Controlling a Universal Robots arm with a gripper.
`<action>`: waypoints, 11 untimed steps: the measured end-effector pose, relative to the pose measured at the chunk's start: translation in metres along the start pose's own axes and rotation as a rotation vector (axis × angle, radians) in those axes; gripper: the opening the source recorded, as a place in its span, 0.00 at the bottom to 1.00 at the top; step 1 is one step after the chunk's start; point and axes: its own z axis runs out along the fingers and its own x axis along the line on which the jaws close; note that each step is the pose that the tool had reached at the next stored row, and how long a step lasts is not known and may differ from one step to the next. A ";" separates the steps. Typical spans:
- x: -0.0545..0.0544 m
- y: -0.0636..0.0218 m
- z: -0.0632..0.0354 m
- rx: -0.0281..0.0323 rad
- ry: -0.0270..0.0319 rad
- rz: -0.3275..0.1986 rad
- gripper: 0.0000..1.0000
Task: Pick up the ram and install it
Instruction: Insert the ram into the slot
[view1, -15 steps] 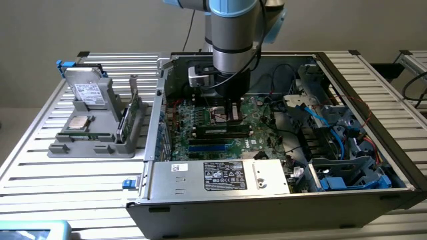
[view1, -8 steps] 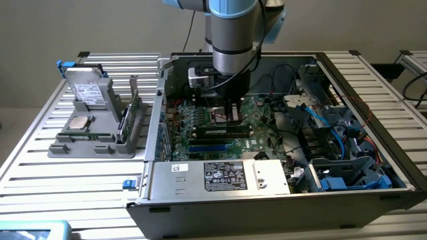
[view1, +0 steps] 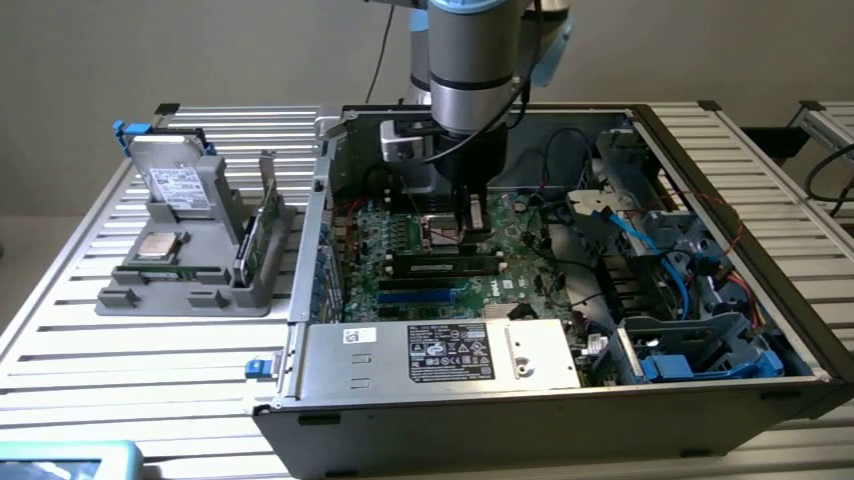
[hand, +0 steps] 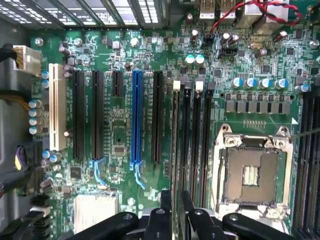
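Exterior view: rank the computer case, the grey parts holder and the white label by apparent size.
1. computer case, largest by far
2. grey parts holder
3. white label, smallest

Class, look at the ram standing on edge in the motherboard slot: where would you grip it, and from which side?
Take the ram by its upper long edge, mid-length, clamping its two flat faces, probably from straight above: it stands upright and thin, with neighbouring slots close alongside.

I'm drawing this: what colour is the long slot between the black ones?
The slot is blue, clearest in the wrist view.
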 end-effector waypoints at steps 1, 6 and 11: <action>0.000 -0.0034 -0.0034 -0.0021 0.0004 0.000 0.22; 0.002 -0.0178 -0.0133 -0.0195 -0.0001 -0.001 0.22; 0.002 -0.0241 -0.0141 -0.0419 -0.0013 -0.003 0.22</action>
